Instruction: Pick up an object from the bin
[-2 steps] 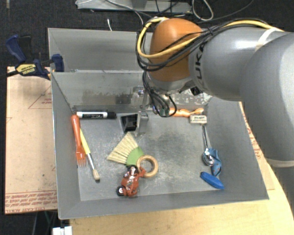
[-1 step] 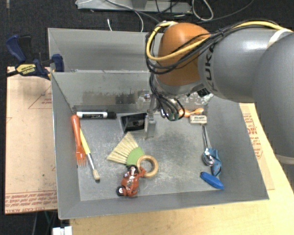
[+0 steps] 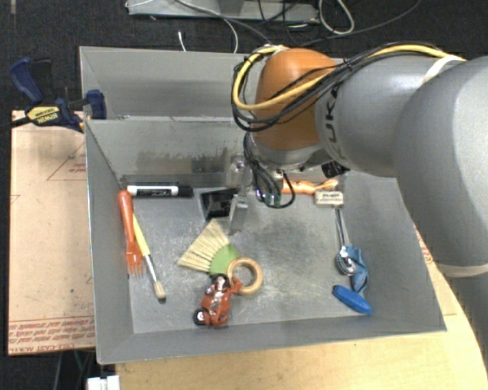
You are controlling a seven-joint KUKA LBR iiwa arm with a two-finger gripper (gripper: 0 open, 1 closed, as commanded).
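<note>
The fingers [image 3: 237, 211] point straight down near the centre of the frame, low over the back of the bin [image 3: 106, 218] floor, a pose that suits a grasp from above. Whether they are open or closed cannot be told. Nothing is seen between them, so the pick looks not yet made. Their tip is just right of a small black block [image 3: 215, 204] and just above the narrow end of a straw-coloured fan brush [image 3: 203, 252]. Either could be the target, and which one cannot be told. Above the fingers sits the wrist's orange cover [image 3: 289, 96], looped with yellow and black cables. The thick grey arm [image 3: 407, 112] runs right, then bends down to the lower right.

The other things lie loose and flat on the bin floor, probably because the sloped walls slide them down. Bunched at the brush's lower right are a green piece [image 3: 224, 258], a wooden ring [image 3: 246, 275] and a red toy [image 3: 215, 303], a cluster that may crowd a grasp there. At left, well apart, lie a black marker [image 3: 156, 191], an orange-handled tool [image 3: 128, 230] and a pale stick [image 3: 152, 273]. At right lie a metal tool [image 3: 342, 230] and a blue piece [image 3: 351, 299], apart from the cluster.
</note>
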